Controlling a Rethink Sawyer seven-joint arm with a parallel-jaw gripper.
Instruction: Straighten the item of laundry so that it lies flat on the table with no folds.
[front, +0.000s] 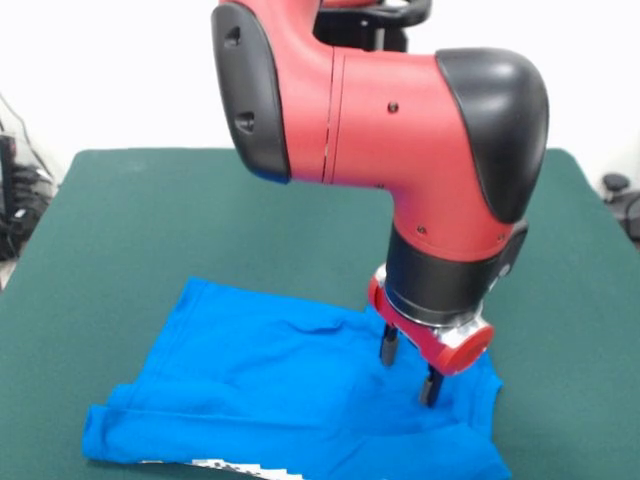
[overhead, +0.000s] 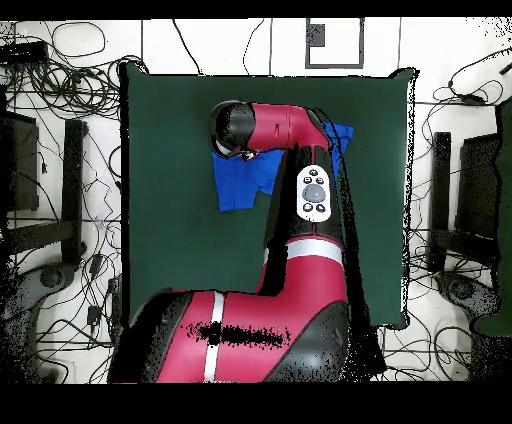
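Front view shows gripper (front: 408, 373) jaws parted, tips on rumpled blue T-shirt (front: 270, 390) lying on green table (front: 150, 220); overhead hides gripper under arm (overhead: 290, 200), shirt partly visible.

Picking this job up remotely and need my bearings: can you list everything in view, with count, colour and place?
T-shirt: one, bright blue, rumpled with folds, at the table's near edge in the front view; a strip of white print peeks out at its bottom hem.
Table: one, dark green cloth cover, far larger than the shirt.
Cables: many, dark, on the floor around the table in the overhead view.
Arm: one, red and black, reaching over the shirt.
Gripper: one, black fingers open, tips down at the shirt's right part.
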